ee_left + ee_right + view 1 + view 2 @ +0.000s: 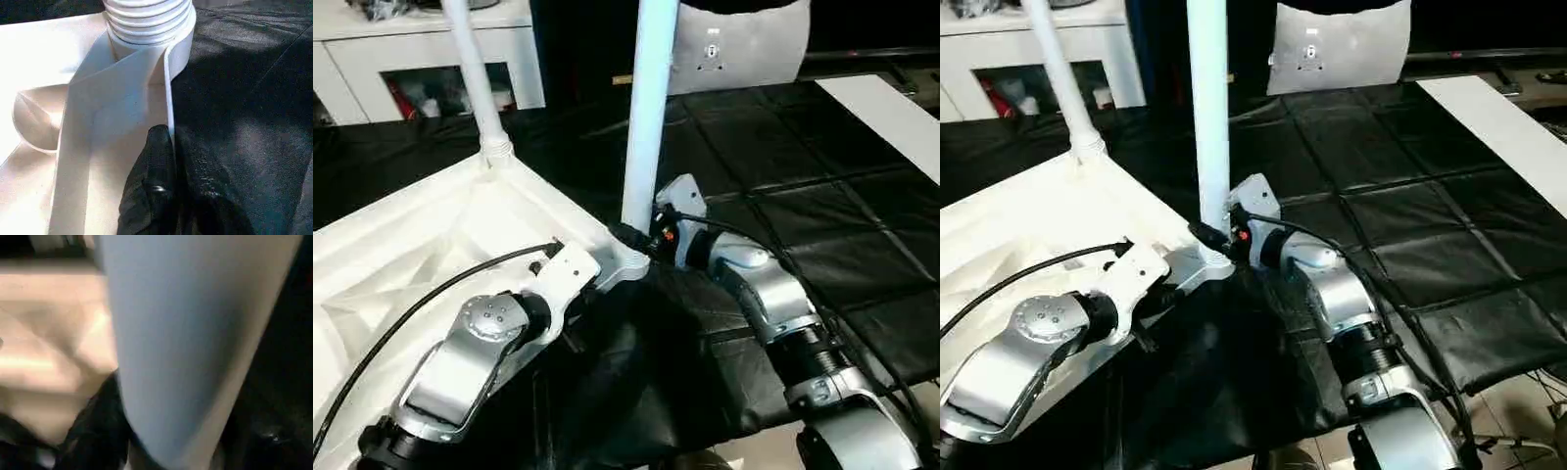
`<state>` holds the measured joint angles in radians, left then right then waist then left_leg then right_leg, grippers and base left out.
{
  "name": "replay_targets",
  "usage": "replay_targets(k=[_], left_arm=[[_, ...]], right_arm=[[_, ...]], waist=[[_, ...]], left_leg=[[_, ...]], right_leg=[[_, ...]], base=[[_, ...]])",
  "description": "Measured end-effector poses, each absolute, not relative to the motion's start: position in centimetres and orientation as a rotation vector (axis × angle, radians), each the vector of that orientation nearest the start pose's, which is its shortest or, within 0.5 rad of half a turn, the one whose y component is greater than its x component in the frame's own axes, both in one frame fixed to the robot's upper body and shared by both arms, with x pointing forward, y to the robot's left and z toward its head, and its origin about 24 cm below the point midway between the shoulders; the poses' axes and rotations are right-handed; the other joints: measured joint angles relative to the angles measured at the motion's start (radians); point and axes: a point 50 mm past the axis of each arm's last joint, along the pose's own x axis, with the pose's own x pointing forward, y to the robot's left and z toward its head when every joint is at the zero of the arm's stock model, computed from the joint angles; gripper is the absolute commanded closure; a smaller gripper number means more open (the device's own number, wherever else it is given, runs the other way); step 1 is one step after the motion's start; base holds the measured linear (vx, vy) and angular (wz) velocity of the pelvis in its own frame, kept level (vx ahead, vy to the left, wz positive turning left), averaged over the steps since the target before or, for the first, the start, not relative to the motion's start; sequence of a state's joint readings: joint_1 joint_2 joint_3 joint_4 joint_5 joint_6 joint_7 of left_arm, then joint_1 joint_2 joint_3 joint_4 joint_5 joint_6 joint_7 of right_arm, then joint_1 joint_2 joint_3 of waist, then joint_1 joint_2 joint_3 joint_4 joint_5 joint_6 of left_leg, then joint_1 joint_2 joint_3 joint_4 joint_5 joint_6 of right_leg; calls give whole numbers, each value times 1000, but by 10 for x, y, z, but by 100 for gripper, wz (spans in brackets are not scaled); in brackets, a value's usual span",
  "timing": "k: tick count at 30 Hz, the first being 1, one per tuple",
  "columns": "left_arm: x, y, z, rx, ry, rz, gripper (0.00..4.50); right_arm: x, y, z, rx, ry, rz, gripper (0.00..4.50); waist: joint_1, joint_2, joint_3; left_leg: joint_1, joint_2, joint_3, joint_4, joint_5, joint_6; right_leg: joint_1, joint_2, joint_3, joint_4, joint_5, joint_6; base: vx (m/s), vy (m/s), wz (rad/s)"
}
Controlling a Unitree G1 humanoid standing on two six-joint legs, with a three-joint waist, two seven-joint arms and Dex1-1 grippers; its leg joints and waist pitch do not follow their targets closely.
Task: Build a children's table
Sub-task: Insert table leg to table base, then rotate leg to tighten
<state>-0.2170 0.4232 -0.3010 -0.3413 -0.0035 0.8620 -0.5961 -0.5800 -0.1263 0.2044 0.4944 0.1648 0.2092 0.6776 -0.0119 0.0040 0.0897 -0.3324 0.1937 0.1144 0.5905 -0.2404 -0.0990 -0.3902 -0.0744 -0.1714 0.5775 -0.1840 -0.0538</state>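
Note:
The children's table lies upside down on a black sheet, its white top (421, 235) at the left. Two white legs stand upright in corner sockets: a near one (646, 117) and a far one (475, 78). My left gripper (172, 147) is shut on the top's raised rim (168, 83), just short of the near corner socket (146, 24). From the right, my right gripper (631, 240) reaches to the base of the near leg, which looms close in the right wrist view (195, 333). Whether it grips the leg is not clear.
A creased black sheet covers the work table to the right. A white cabinet (421, 49) stands at the back left, a pale bag (744, 49) at the back middle, and a white board (891, 113) at the far right. Bare floor (1518, 392) shows beyond the sheet's near edge.

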Motion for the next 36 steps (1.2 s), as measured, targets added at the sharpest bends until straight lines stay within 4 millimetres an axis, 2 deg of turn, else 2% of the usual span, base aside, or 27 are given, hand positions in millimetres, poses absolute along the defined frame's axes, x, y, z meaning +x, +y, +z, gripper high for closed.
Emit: replay_targets(k=[4, 7, 9, 11, 14, 19, 21, 24, 28, 33, 36], left_arm=[[252, 128, 75, 406, 492, -779, 450], [254, 127, 75, 399, 478, -812, 450], [256, 128, 76, 398, 474, -835, 450], [258, 130, 77, 403, 469, -850, 450], [261, 133, 76, 418, 456, -895, 450], [270, 145, 76, 481, 421, -957, 450], [270, 149, 76, 516, 409, -1032, 450], [272, 148, 75, 543, 394, -1134, 450], [275, 146, 75, 555, 388, -1248, 450], [278, 142, 75, 571, 379, -1372, 450], [282, 142, 75, 583, 378, -1417, 450]], right_arm=[[331, -72, 69, -51, 202, 934, 143], [327, -79, 57, -36, 238, 912, 123], [325, -84, 58, -52, 227, 922, 99], [318, -96, 50, -66, 246, 928, 80], [305, -115, 51, -91, 238, 968, 54], [290, -129, 54, -111, 229, 1046, 16], [288, -141, 62, -129, 208, 1058, 4], [285, -154, 74, -153, 184, 1091, 4], [281, -155, 80, -149, 180, 1152, 4], [277, -151, 78, -171, 217, 1236, 4], [277, -148, 77, -195, 237, 1297, 30]], waist=[[7, 1, 0], [20, 3, 1], [29, 5, 2], [44, 5, 2], [53, 9, 4], [51, 14, 8], [57, 14, 8], [74, 15, 8], [75, 15, 8], [77, 15, 8], [77, 15, 8]], left_leg=[[0, 0, 3, -3, 1, 2], [-3, 0, 4, -4, 3, 5], [-5, 0, 5, -4, 3, 6], [-8, 0, 6, -3, 4, 6], [-8, 0, 6, -2, 3, 6], [-7, 0, 10, -1, 5, 8], [-8, 0, 11, -1, 6, 9], [-7, 0, 14, 0, 7, 10], [-6, 0, 24, 1, 7, 11], [-7, 0, 28, 1, 7, 12], [-6, 0, 28, 2, 7, 12]], right_leg=[[-3, 1, 3, 0, 3, -5], [-8, 1, 5, 1, 4, -6], [-10, 1, 6, 2, 4, -6], [-12, 1, 6, 2, 4, -7], [-13, 1, 7, 2, 4, -6], [-13, 1, 7, 4, 7, -6], [-13, 1, 8, 3, 6, -3], [-13, 1, 14, 4, 7, -2], [-13, -1, 22, 5, 8, -2], [-14, -2, 22, 7, 8, -2], [-14, -2, 22, 9, 8, -2]], base=[[0, 0, 0], [0, 0, 0], [0, 0, 0], [0, 0, 0], [0, 0, 0], [0, 0, 0], [0, 0, 0], [0, 0, 0], [0, 0, 0], [0, 0, 0], [0, 0, 0]])
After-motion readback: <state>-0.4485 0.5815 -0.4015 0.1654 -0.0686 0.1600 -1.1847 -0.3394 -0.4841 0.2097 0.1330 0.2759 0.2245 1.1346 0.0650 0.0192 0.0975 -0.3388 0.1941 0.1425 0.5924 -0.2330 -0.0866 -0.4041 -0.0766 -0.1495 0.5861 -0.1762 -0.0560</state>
